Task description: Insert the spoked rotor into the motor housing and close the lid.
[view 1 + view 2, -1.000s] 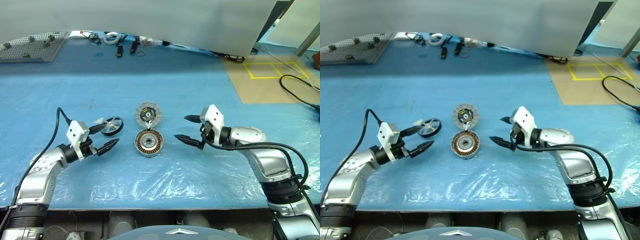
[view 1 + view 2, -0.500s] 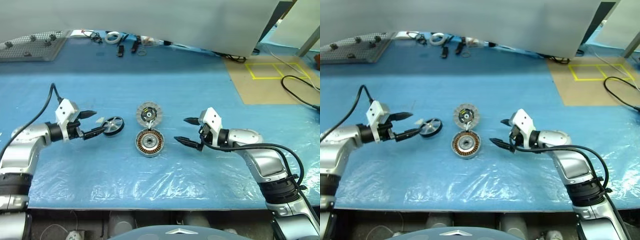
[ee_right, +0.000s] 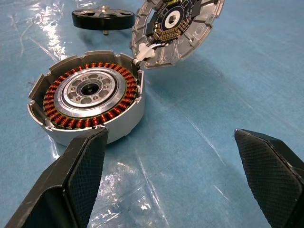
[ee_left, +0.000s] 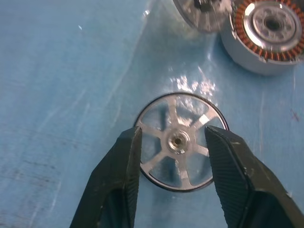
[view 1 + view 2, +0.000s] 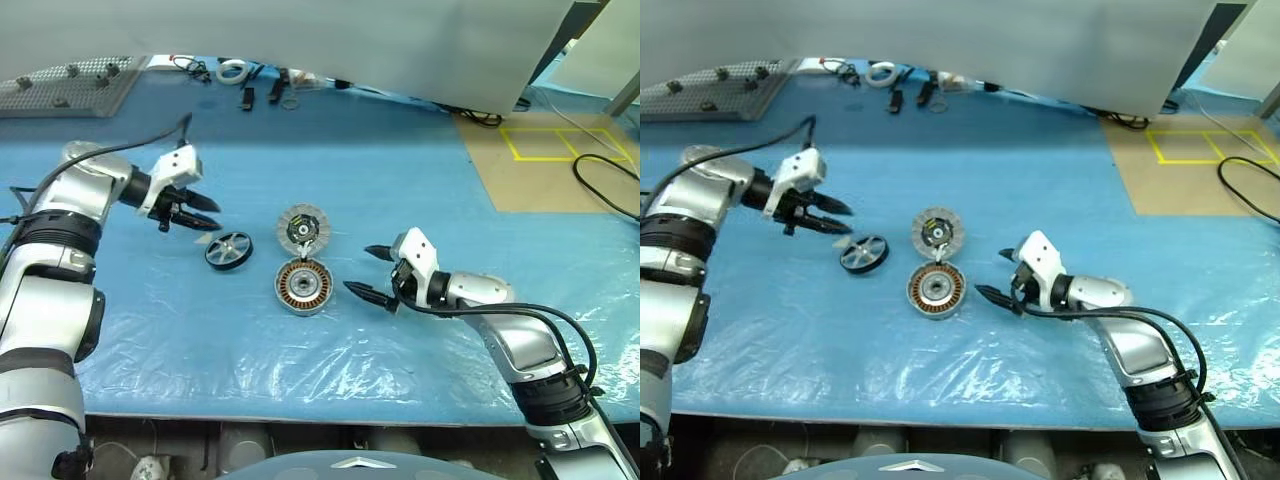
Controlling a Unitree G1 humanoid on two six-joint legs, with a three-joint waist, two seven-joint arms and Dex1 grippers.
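Currently poised for rotor pickup: left gripper (image 4: 173,156) half-spread above wheel (image 5: 228,249) beside housing (image 5: 302,287); right gripper (image 5: 372,272) wide apart; descent and pinch needed.

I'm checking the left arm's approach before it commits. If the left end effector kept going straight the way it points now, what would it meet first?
Most likely the spoked rotor: the left wrist view shows it centred between the left end effector fingers, lying on the blue sheet, with nothing between. How far off it is remains unclear.

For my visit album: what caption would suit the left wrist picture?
Left gripper hovering with jaws apart above the spoked rotor on the blue table sheet, beside the motor housing.
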